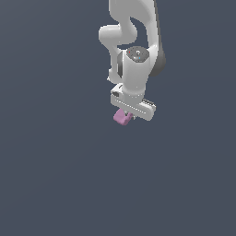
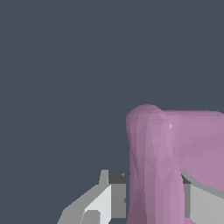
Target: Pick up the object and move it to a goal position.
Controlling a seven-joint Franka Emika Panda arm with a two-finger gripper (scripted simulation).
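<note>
The object [image 1: 122, 117] is a small pink-lilac notched chunk that sticks out just under the white hand of the arm in the exterior view. In the wrist view the object [image 2: 175, 162] fills much of the picture and sits between the two grey fingers [image 2: 103, 203]. My gripper [image 1: 126, 114] is open around it, one finger on each side. The fingertips themselves are mostly hidden behind the hand in the exterior view. No goal marker shows in either view.
A plain dark blue-grey surface [image 1: 55, 175] lies all around. The white arm [image 1: 133, 41] reaches down from the upper middle of the exterior view.
</note>
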